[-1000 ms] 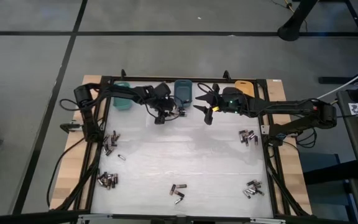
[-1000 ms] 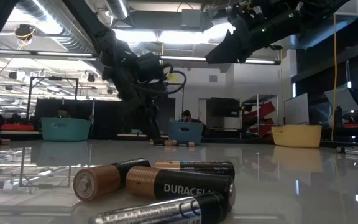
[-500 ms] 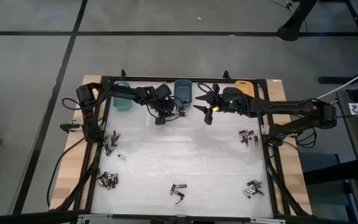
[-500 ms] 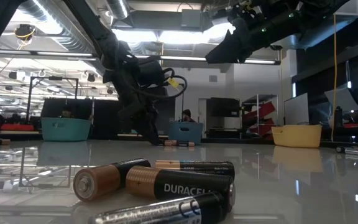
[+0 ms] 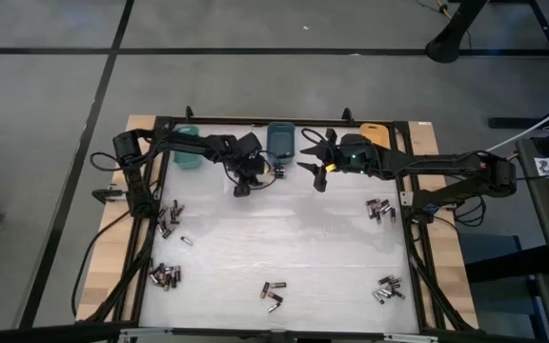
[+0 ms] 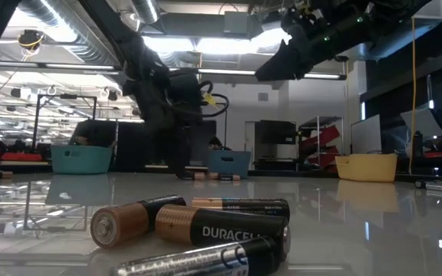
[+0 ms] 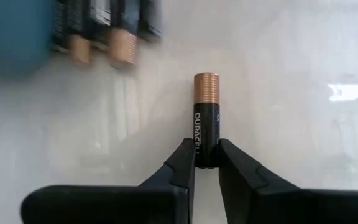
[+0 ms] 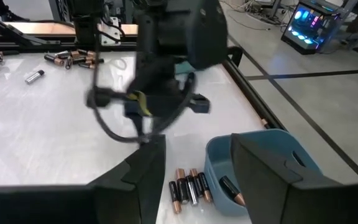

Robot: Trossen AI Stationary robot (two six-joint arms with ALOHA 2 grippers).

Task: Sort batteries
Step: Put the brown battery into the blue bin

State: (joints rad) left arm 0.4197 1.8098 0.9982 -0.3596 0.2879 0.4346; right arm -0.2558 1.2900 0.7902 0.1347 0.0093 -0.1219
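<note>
Fingers (image 7: 185, 163) of our left gripper (image 7: 206, 163) pinch the black end of one battery (image 7: 206, 118), which lies on the glossy white table (image 7: 303, 137); more cells (image 7: 104, 34) lie blurred beside a blue bin (image 7: 11, 31).

From above, we see the left gripper (image 5: 243, 183) low on the table near the far edge, just in front of the blue bin (image 5: 280, 139), with the teal bin (image 5: 188, 148) and orange bin (image 5: 374, 131) to either side. Clusters of batteries (image 5: 165, 276) sit along the table's edges. A second ago our left jaws stood wider; now they have closed on the cell. Our right gripper (image 5: 317, 162) hangs raised beside it, fingers apart and empty, unchanged.

At table height, four batteries (image 6: 206, 226) lie close to the lens; behind, a dim workshop with ceiling lights. Our left arm (image 6: 159, 84) reaches steeply down to the table.

From the right wrist, its spread fingers (image 8: 148, 168) frame the blue bin (image 8: 260, 162), five cells (image 8: 188, 186) beside it, and the left arm (image 8: 166, 50) beyond.
</note>
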